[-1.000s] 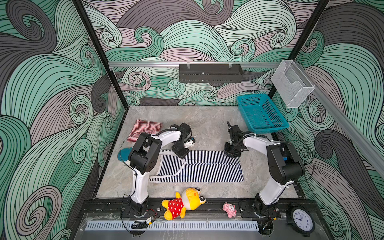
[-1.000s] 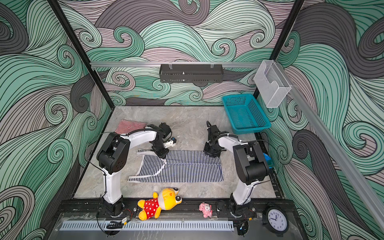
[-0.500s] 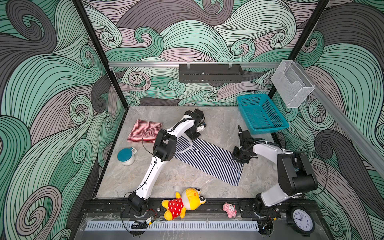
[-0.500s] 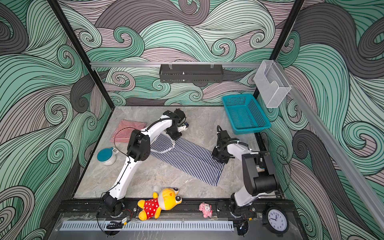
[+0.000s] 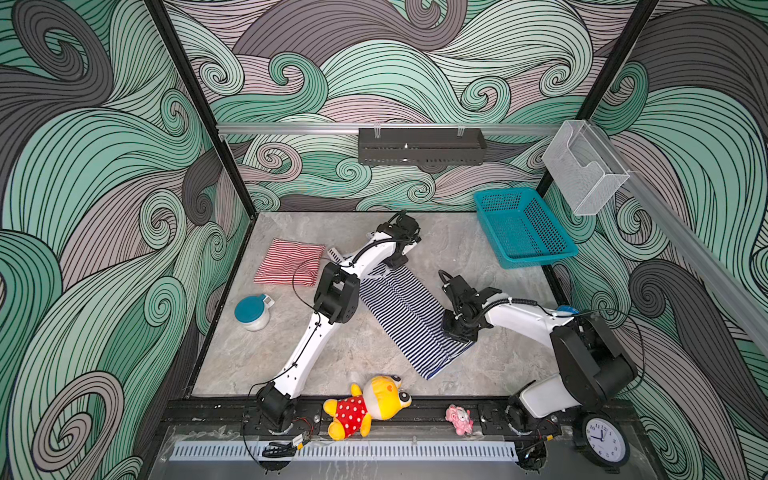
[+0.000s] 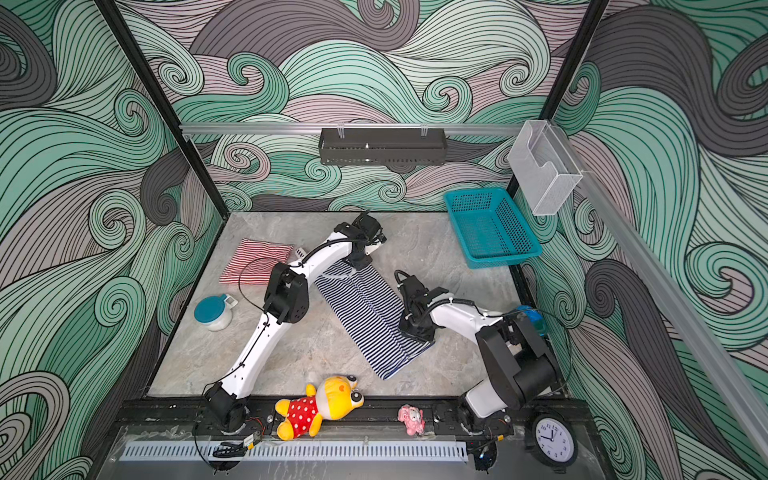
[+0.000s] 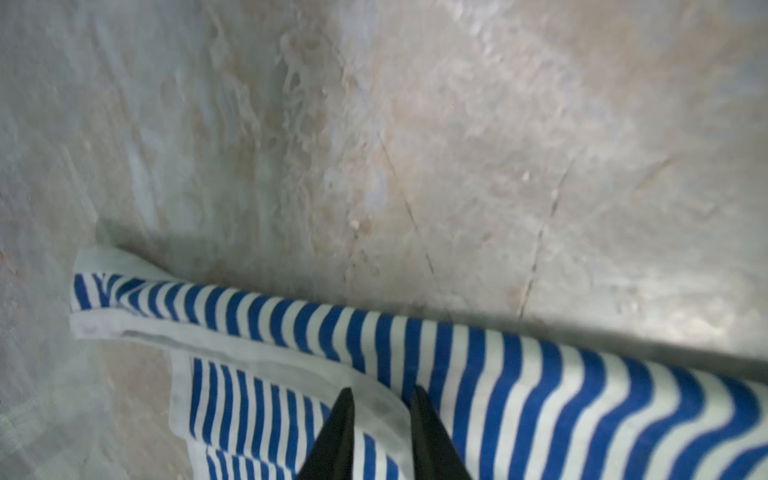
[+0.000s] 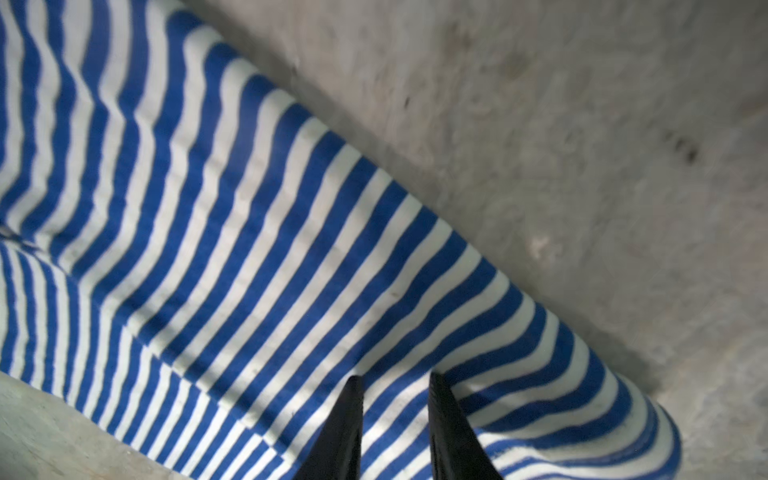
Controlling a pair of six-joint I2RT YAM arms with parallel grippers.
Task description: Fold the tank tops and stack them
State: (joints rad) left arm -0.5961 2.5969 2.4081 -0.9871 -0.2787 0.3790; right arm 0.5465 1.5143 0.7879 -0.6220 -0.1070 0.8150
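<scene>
the navy-and-white tank top (image 5: 409, 316) lies as a long folded strip, diagonal across the bench (image 5: 457, 249). the red-and-white tank top (image 5: 291, 262) lies folded, far left.

Hour numerals are printed in black around the white face of a black-rimmed clock (image 5: 601, 441), shown in both top views; 12, 1 and 10 can be made out. No other text can be read.

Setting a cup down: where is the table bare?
Bare: back patch between left tool and teal basket; front patch between left arm, navy top and plush toy. Crowded: the middle, where right tool also meets that top.
</scene>
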